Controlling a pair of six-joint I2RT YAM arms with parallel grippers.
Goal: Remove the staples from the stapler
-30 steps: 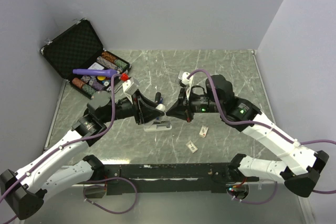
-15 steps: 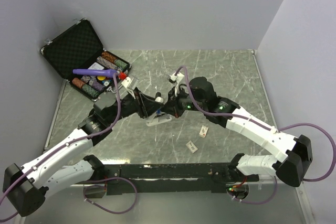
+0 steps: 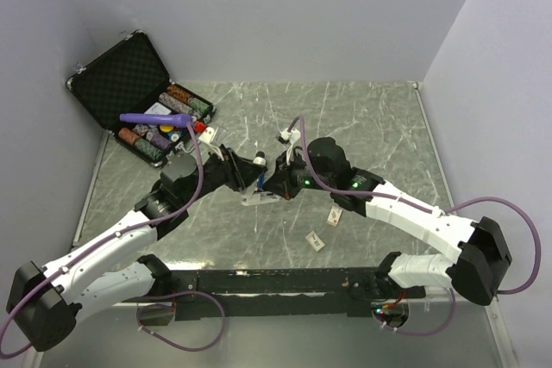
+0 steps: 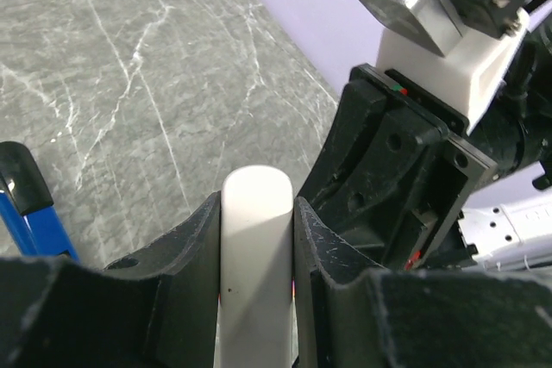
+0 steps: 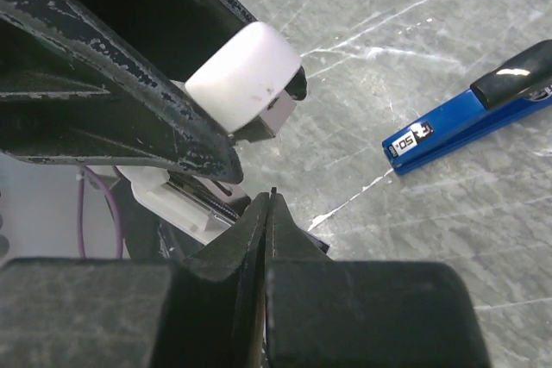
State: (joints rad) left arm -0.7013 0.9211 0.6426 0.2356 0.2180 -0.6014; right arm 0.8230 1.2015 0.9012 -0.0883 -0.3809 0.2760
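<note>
The blue stapler (image 5: 470, 118) with its black top lies flat on the table, apart from both grippers. It also shows at the left edge of the left wrist view (image 4: 34, 213). In the top view its dark end (image 3: 260, 161) and a strip of its blue body peek out between the grippers. My left gripper (image 4: 257, 204) is shut on a white oblong bar (image 4: 256, 256) and holds it above the table (image 3: 246, 180). A pale tray part (image 5: 185, 200) hangs under the bar (image 5: 246, 75). My right gripper (image 5: 269, 200) is shut, its tips just below the bar's end (image 3: 269, 187).
An open black case (image 3: 116, 75) with poker chips stands at the back left. A purple tube (image 3: 155, 118) lies across it. Two small paper tags (image 3: 334, 215) (image 3: 316, 240) lie on the marbled table (image 3: 379, 127) in front of the right arm.
My right gripper has moved down, still close to the left gripper and the white bar. My left gripper has shifted slightly back with the bar still in it.
</note>
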